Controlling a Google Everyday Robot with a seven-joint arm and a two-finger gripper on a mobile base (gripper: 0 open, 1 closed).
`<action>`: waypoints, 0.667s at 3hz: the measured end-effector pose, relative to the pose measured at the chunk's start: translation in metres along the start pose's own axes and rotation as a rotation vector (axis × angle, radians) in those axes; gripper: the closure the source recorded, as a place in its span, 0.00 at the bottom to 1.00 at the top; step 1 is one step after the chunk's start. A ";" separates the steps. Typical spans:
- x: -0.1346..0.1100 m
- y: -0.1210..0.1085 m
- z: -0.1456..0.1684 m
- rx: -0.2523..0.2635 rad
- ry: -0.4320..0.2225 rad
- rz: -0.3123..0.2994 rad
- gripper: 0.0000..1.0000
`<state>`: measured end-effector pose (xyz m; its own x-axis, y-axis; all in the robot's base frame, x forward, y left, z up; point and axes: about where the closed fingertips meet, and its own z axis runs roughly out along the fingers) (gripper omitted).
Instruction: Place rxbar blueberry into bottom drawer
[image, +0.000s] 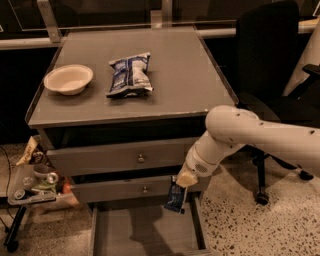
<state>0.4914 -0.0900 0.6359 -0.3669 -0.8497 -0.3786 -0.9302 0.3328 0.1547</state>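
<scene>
rxbar blueberry (175, 197) is dangling at lower middle of the frame, pinched at its top end by the gripper (181, 185), fingers (186, 178) closed on it. It hangs in front of the middle drawer (115, 190), near its right end, just above the right side of the open bottom drawer (140, 232). Up on the tabletop (190, 85) there's a chip bag (129, 75) and a pale bowl (68, 78) at upper left.

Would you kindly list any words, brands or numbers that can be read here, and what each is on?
Chip bag: print too blurred to read.
Snack bar, held by the claw above the open bottom drawer: pale lettering, too blurred to read.
No other text can be read.
</scene>
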 end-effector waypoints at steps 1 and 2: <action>0.018 0.006 0.065 -0.092 -0.014 0.086 1.00; 0.018 0.006 0.065 -0.092 -0.014 0.086 1.00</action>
<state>0.4786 -0.0771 0.5708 -0.4459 -0.8137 -0.3729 -0.8912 0.3647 0.2697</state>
